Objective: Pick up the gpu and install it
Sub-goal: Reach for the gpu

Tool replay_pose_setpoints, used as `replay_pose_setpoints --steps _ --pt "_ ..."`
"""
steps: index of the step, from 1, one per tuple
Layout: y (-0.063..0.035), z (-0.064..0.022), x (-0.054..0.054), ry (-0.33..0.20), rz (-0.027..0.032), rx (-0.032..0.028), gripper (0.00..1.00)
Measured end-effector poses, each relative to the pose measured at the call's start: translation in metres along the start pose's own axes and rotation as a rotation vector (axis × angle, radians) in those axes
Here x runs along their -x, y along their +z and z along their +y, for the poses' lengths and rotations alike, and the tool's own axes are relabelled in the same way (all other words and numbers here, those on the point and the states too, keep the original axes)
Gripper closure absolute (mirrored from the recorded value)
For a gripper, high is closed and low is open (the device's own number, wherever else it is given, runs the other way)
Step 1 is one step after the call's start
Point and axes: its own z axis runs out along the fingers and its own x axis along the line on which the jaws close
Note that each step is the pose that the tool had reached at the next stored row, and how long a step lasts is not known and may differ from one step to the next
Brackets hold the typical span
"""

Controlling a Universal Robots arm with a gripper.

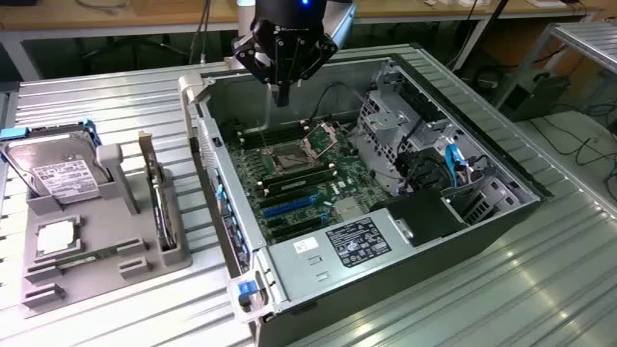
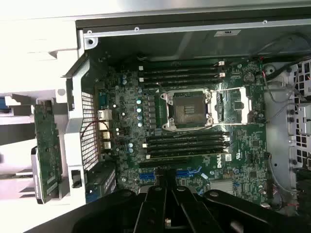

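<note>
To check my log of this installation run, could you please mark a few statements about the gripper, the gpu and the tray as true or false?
1. The gripper hangs above the open computer case. True.
2. The gripper carries the gpu. False: it holds nothing, and the gpu stands on edge in the grey tray beside the case.
3. The hard drive sits in that tray. True.
4. The tray lies at the exterior view's right of the case. False: it lies at the exterior view's left.
</note>
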Motion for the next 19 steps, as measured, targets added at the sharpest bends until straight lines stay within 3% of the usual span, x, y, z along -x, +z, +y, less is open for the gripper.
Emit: replay_pose_setpoints --steps 12,14,19 --pt "-0.0009 -0.0003 -0.003 0.0 0.0002 -0.0006 0.89" --pt "-0.001 -0.002 -0.011 0.0 0.0001 -0.0003 0.89" --pt "-0.0021 -0.0078 -0.044 0.0 0.0001 -0.0003 0.89"
